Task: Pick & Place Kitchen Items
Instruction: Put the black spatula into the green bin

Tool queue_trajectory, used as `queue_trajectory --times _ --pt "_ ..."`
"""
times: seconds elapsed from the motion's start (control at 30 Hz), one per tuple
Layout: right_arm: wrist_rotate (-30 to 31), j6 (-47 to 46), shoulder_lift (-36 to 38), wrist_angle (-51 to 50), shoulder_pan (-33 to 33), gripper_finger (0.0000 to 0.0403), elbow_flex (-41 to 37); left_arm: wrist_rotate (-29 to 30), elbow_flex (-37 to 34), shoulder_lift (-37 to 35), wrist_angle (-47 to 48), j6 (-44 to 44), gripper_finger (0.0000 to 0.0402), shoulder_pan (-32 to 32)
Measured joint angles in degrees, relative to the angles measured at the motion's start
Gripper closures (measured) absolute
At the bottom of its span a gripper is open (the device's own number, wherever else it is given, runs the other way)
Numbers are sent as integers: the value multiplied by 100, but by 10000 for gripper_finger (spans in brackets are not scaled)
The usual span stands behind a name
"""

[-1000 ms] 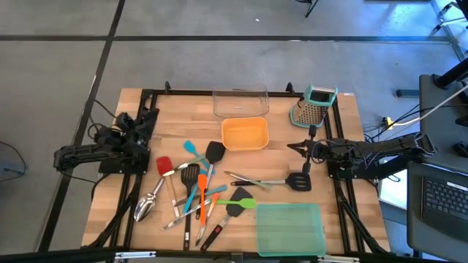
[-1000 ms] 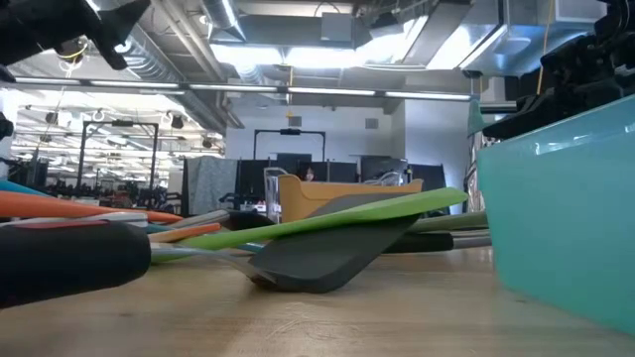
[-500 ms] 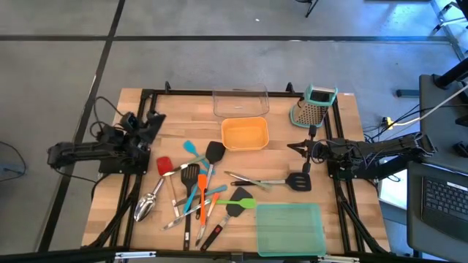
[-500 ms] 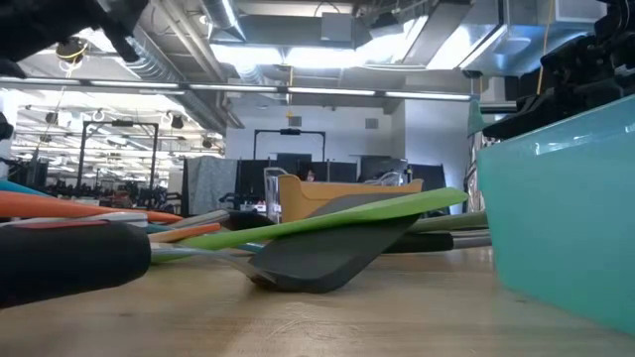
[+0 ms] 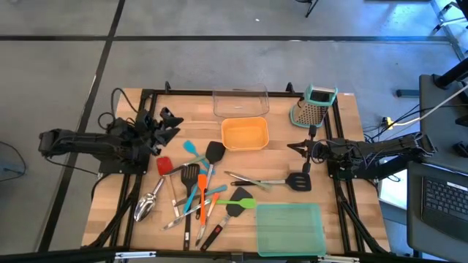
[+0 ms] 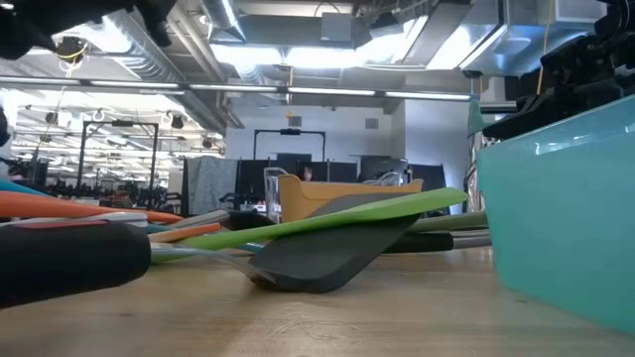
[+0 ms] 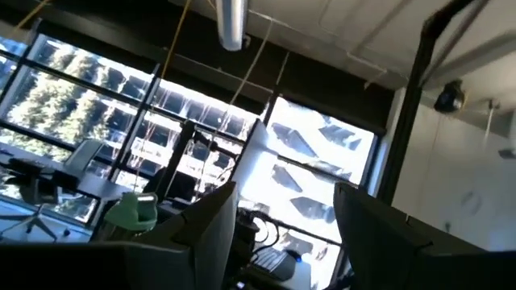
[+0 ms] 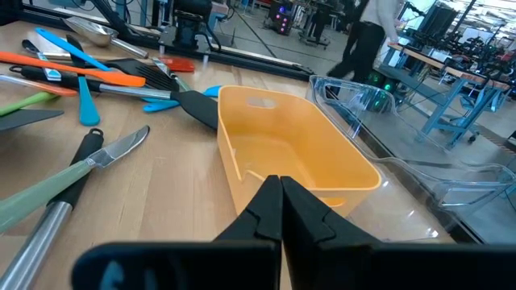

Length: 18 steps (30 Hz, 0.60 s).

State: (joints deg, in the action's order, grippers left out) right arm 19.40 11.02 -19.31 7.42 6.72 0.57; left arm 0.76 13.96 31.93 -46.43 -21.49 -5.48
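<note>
Left end effector (image 5: 172,121) raised, fingers apart, empty; kitchen items (image 5: 196,191) heaped on counter (image 5: 336,146) just below and beside it. Right end effector (image 5: 292,147) closed, empty, near black spatula (image 5: 299,181).

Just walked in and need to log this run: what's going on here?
Nothing is held yet. The left end effector is open, raised at the table's left side near the pile of utensils. The right end effector waits shut at the right side, pointing toward the orange tray. The orange, clear and teal trays hold no utensils, and a black spatula lies apart by the right arm.
</note>
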Motion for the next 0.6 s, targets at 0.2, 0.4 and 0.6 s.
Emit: queue_trajectory --times 0.2,0.4,0.6 --pt "2 1 0 0 0 403 1 13 344 556 157 777 199 88" --pt "0 1 0 2 0 403 1 155 950 1186 -875 1166 199 201" --pt "0 1 0 2 0 403 1 -1427 1341 1957 -1755 1365 199 748"
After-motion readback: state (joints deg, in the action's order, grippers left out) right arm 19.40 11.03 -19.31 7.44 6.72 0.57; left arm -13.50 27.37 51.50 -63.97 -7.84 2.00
